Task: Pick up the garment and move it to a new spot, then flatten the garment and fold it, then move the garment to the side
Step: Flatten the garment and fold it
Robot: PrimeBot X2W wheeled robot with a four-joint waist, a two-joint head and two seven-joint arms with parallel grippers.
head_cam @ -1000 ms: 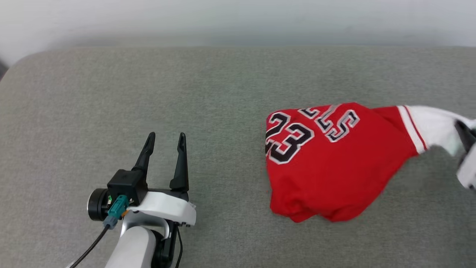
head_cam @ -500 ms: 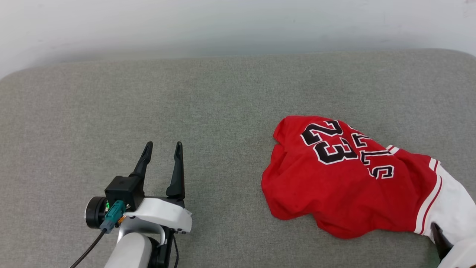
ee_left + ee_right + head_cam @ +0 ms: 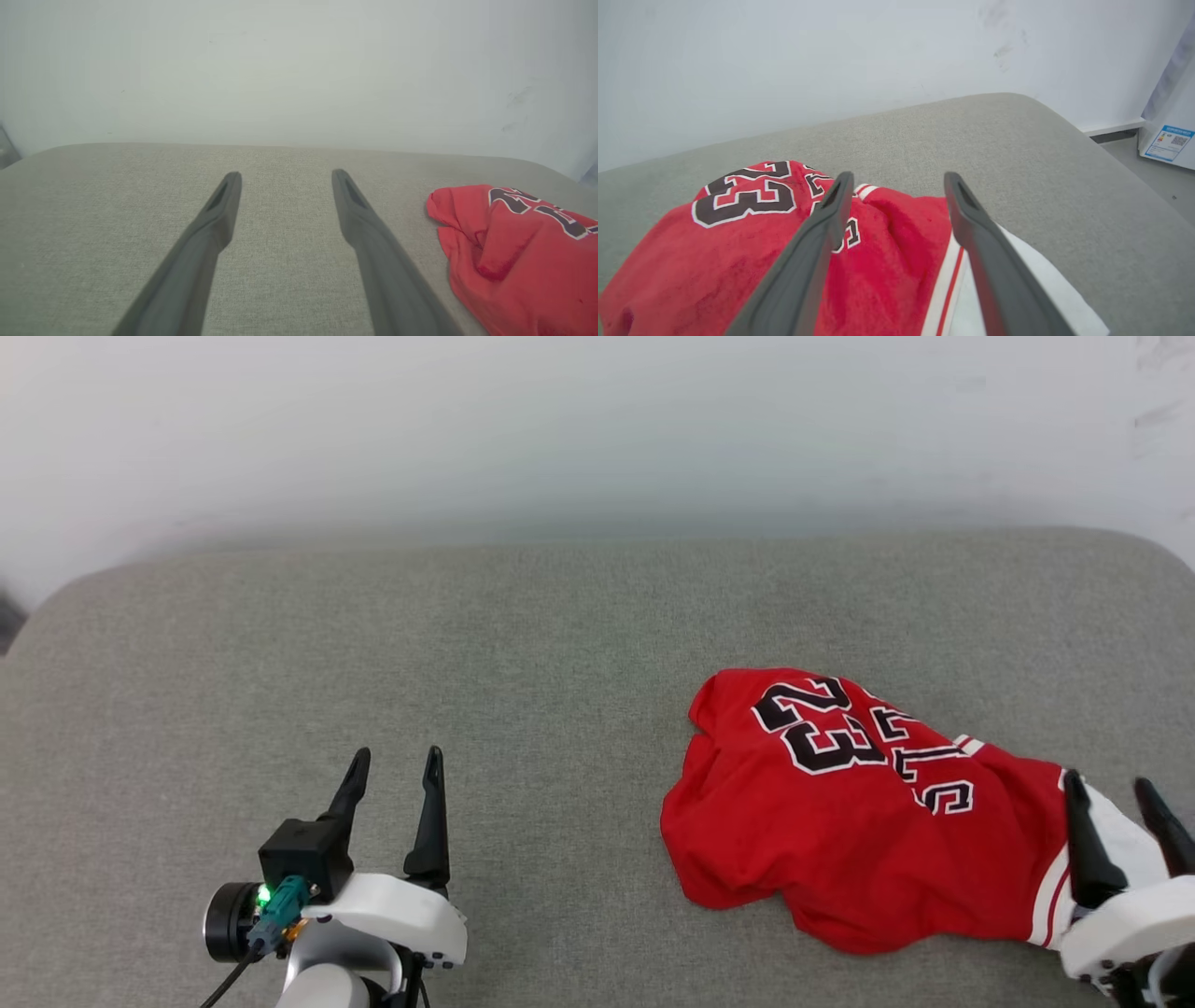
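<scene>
Red number-23 jersey [image 3: 868, 831]: lying crumpled on table [image 3: 560, 644], right side. Right pincer [image 3: 1106, 782] hovering wide open over white sleeve [image 3: 1120, 840], empty; left pincer [image 3: 397, 754] open, empty, well apart. Flattening probably needing both gripping opposite edges.

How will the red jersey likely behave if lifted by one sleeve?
Probably floppy: the jersey lies crumpled in soft folds, so it should sag and bunch. Likely light for its size: the cloth looks thin.

Head camera looks down; low wrist cameras share the garment [image 3: 840, 840].
</scene>
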